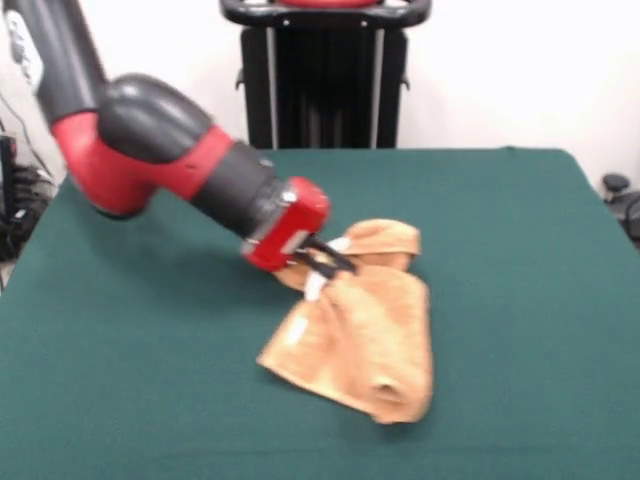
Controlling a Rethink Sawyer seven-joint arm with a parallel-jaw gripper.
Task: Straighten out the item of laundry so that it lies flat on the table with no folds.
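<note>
The orange-tan terry towel lies rumpled and folded near the middle of the dark green table. Its upper part is bunched into a fold at the top right, and a small white tag shows on its upper left edge. The red and black arm comes in from the upper left. My gripper is at the towel's upper left edge, with dark fingers pointing right and touching the cloth. The fingers look closed on the towel's edge next to the tag. The cloth under the fingers is partly hidden.
The robot's black pedestal stands at the table's far side. The arm's red elbow hangs over the table's left part. Cables and dark gear sit off the table at the left edge.
</note>
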